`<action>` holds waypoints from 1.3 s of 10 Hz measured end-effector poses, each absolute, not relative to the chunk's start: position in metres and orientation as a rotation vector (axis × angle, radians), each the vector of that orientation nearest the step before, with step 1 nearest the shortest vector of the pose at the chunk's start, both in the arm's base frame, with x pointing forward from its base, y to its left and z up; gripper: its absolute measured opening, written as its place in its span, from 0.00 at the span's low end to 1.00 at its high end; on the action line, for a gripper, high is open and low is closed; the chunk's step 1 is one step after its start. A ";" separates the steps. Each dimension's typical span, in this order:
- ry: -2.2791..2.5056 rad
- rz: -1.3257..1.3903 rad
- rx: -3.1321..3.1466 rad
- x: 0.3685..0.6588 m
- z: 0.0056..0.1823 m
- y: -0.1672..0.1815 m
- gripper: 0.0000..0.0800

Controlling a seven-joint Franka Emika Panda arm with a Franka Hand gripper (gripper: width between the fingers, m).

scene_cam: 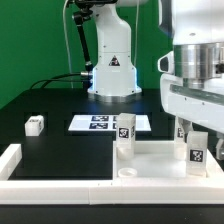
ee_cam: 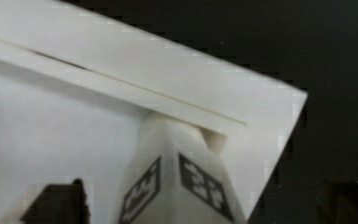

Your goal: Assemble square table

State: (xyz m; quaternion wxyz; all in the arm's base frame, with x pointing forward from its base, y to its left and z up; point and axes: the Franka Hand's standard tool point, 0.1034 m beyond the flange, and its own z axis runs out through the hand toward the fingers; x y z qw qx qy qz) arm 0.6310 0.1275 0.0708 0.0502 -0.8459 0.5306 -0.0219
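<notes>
The white square tabletop point(scene_cam: 152, 160) lies flat at the front on the exterior view's right, with a round hole point(scene_cam: 128, 173) near its front edge. One white tagged leg point(scene_cam: 125, 136) stands upright on its far corner. A second leg point(scene_cam: 195, 150) stands upright on the corner at the exterior view's right. My gripper point(scene_cam: 194, 134) hangs over that leg. In the wrist view the tagged leg point(ee_cam: 185, 185) rises between my dark fingers point(ee_cam: 60, 202), with a gap on each side. My gripper point(ee_cam: 202, 205) is open. A third leg point(scene_cam: 34, 125) lies loose at the exterior view's left.
The marker board point(scene_cam: 100, 122) lies on the black table behind the tabletop. A long white border rail point(scene_cam: 20, 165) runs along the front and the exterior view's left side. The robot's base point(scene_cam: 112, 70) stands at the back.
</notes>
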 end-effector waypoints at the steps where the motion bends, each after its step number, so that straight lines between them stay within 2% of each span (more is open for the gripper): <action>1: 1.519 -0.074 -2.637 0.631 0.071 0.126 0.80; 3: 1.274 -0.089 -2.772 0.632 0.071 0.125 0.81; 5: 0.793 -0.117 -2.984 0.635 0.074 0.120 0.81; 8: 0.731 -0.118 -3.010 0.634 0.074 0.120 0.81; 9: 0.730 -0.118 -3.010 0.634 0.074 0.120 0.68; 10: 0.762 -0.117 -3.000 0.634 0.074 0.120 0.68; 11: 0.881 -0.113 -2.964 0.634 0.074 0.120 0.45; 12: 0.981 -0.110 -2.932 0.634 0.073 0.119 0.36; 13: 1.057 -0.107 -2.903 0.634 0.073 0.118 0.36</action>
